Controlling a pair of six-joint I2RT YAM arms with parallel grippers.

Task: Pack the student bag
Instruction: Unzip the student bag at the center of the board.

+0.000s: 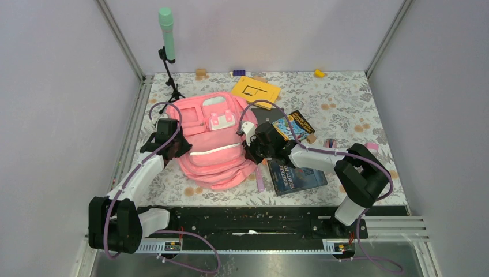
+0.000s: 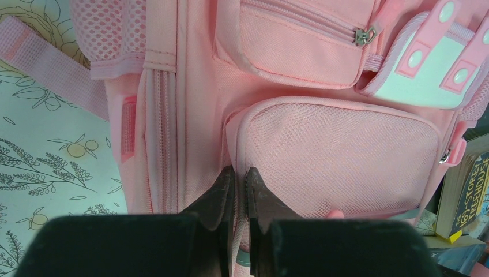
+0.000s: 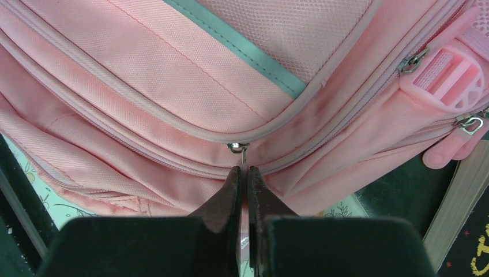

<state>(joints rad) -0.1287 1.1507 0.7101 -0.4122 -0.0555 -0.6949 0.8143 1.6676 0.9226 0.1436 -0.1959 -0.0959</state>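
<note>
The right gripper (image 3: 243, 173) pinches the zipper pull (image 3: 244, 154) of the pink backpack (image 3: 173, 86) between its 2 fingertips. The left gripper (image 2: 239, 176) is pressed together, its tips against the mesh pocket (image 2: 340, 156) edge.

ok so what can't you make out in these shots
- Left wrist: whether the shut left gripper pinches any student bag fabric; its fingers cover the spot.
- Right wrist: the zipper pull below its top; the right gripper is shut over it.
- Top: the blue book title, too small; the student bag's inside, covered by fabric.
</note>
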